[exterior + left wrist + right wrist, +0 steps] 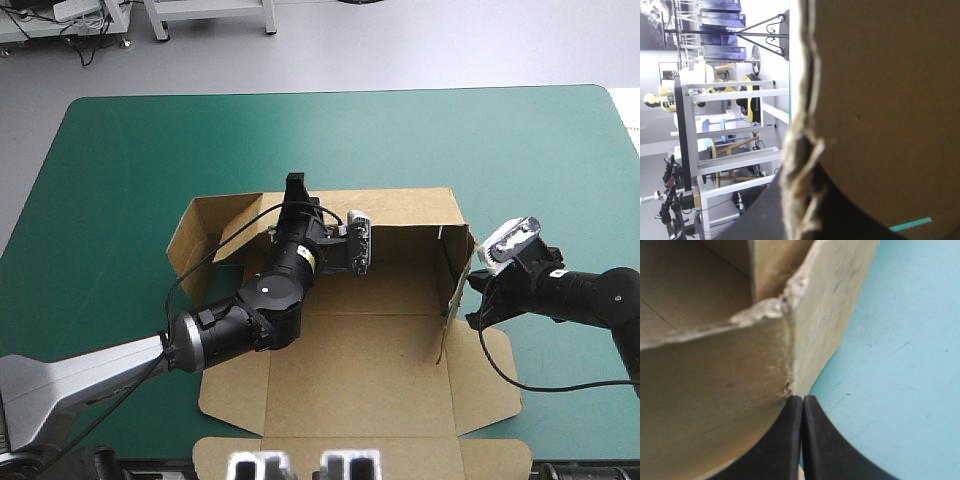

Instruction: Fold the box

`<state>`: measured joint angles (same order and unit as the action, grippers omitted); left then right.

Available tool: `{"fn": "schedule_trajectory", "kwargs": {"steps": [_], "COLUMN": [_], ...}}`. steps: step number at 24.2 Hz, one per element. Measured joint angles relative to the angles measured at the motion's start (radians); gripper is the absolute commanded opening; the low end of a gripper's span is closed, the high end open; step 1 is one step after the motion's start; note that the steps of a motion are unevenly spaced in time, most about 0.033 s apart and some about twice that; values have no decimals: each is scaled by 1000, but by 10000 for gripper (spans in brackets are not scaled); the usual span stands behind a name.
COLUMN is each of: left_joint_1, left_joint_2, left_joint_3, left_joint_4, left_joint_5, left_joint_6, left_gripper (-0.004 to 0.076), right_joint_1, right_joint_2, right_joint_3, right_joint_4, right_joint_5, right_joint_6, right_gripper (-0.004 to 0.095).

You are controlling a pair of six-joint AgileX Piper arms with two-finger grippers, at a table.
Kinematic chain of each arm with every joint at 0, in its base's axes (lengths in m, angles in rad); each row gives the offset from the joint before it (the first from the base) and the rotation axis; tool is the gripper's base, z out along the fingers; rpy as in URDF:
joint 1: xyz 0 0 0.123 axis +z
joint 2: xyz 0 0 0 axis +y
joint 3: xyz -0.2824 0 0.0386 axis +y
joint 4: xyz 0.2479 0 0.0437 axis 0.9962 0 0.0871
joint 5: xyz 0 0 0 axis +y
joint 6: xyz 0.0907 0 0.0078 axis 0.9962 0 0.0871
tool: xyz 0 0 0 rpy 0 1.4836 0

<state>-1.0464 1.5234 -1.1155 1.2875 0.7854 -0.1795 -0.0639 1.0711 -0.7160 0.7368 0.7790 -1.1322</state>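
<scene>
The brown box (pixel 370 340) lies mid-table with its back wall and right wall (pixel 458 270) raised and its front panels flat. My left gripper (pixel 296 192) sits at the back wall's top edge, left of its middle. In the left wrist view the board (pixel 880 100) fills the space ahead, its ragged edge running in between the all but shut fingers (pixel 760 215). My right gripper (pixel 470 318) is outside the right wall, near its back end. In the right wrist view it (pixel 802 399) is shut, its tip touching the wall (pixel 715 390) with nothing between the fingers.
The teal-green cover (pixel 120 180) shows left, right and behind the box. A left flap (pixel 195 235) stands angled outward. Flat flaps (pixel 495 380) reach toward the table's front edge on the right.
</scene>
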Motion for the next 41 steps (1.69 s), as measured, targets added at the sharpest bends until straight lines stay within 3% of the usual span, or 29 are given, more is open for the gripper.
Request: {"fn": "schedule_trajectory", "kwargs": {"steps": [2,5,7,11,20,30,32,35,38,39,41], "left_joint_1": [0,0,0,0,0,0,0,0,0,0,0], "left_joint_2": [0,0,0,0,1,1,2,2,2,2,2], "left_joint_3": [0,0,0,0,0,0,0,0,0,0,0], "left_joint_4": [0,0,0,0,0,4,2,1,1,1,1], "left_joint_5": [0,0,0,1,16,33,24,22,16,15,10], "left_joint_6": [0,0,0,0,-1,-7,-7,-7,-7,-7,-7], "left_gripper": [-10,-10,-10,-10,-10,-10,-10,-10,-10,-10,-10], "right_joint_1": [0,0,0,0,0,0,0,0,1,2,2], "right_joint_2": [0,0,0,1,162,178,180,180,180,180,180], "right_joint_3": [4,8,9,9,10,11,11,11,11,11,11], "right_joint_4": [-14,-59,-71,-11,308,511,551,589,611,614,619], "right_joint_5": [-2,-17,-24,-45,27,15,-13,-48,-61,-64,-82], "right_joint_6": [-5,-9,-38,-149,-391,-474,-490,-515,-548,-552,-558], "right_gripper": [116,354,426,432,431,431,419,321,92,-29,0]}}
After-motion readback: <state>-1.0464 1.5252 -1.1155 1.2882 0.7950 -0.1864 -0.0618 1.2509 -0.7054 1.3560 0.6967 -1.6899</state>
